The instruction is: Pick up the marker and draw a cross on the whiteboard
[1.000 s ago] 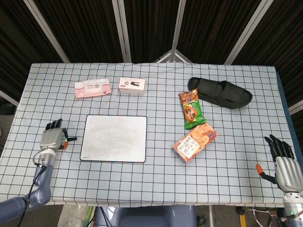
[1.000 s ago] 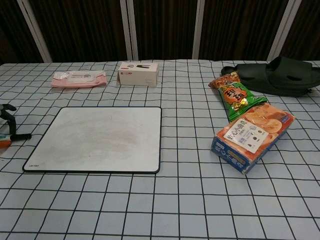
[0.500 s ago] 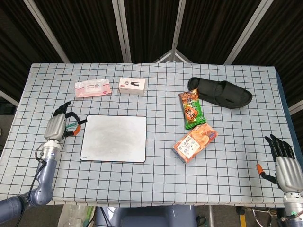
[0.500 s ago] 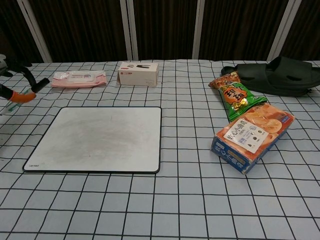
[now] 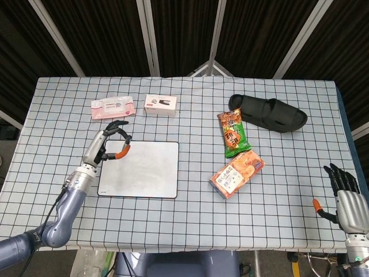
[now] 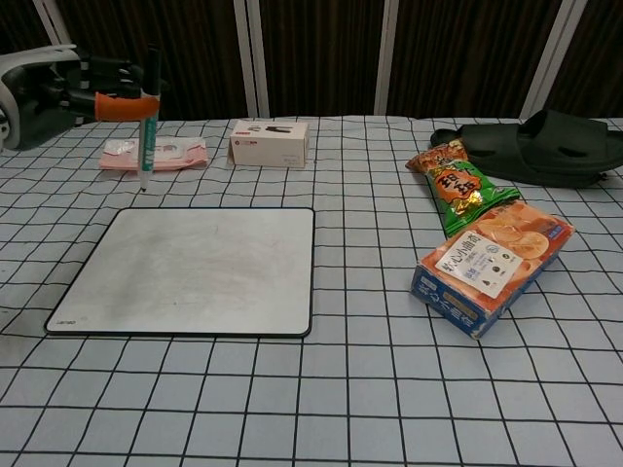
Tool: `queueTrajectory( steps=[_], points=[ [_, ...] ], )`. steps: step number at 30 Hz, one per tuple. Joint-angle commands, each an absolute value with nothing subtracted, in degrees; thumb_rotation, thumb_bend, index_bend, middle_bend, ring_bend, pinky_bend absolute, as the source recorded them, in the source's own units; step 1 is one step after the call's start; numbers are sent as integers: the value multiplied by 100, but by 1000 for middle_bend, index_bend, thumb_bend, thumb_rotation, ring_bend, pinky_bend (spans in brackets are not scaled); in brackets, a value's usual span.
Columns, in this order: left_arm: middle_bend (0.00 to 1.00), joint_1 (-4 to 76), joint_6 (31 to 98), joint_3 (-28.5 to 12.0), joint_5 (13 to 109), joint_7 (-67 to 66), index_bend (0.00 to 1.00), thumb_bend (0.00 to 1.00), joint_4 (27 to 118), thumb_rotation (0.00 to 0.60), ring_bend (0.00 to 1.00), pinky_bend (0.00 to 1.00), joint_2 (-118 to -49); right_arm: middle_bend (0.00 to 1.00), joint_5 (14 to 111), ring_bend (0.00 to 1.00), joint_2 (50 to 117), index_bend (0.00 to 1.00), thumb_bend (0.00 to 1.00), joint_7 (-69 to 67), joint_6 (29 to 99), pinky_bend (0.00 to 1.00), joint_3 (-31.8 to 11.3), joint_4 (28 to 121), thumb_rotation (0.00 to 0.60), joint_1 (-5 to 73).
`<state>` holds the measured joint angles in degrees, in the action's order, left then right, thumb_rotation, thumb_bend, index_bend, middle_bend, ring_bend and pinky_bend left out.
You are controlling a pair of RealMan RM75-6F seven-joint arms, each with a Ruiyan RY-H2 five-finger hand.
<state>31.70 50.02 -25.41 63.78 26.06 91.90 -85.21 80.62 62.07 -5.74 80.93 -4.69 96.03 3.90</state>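
The whiteboard [image 5: 139, 168] lies flat on the checked cloth, left of centre, its surface smudged grey with no clear lines; the chest view shows it as whiteboard [image 6: 195, 268]. My left hand [image 5: 108, 143] hovers over the board's far-left corner and pinches the marker [image 6: 147, 126]. The marker stands nearly upright with its tip down, above the cloth just beyond the board's far edge. In the chest view the left hand [image 6: 68, 89] shows at the upper left. My right hand [image 5: 346, 203] hovers over the table's near right corner, fingers spread and holding nothing.
A pink wipes packet [image 5: 112, 108] and a small white box [image 5: 160, 105] lie beyond the board. To the right are a green snack bag [image 5: 232, 134], an orange box [image 5: 237, 173] and a black slipper [image 5: 268, 112].
My left hand has risen from the table's left edge and moved right to the board's far-left corner, carrying the marker, now upright. The right hand has stayed put.
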Motion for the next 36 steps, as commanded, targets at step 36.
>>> queueTrajectory(
  steps=[36],
  points=[
    [185, 3873, 4740, -1921, 6956, 3414, 742, 617, 7536, 600, 57, 105, -9973, 0, 8057, 0, 6191, 0, 343, -655, 8085, 0, -461, 9600, 600, 374]
  ],
)
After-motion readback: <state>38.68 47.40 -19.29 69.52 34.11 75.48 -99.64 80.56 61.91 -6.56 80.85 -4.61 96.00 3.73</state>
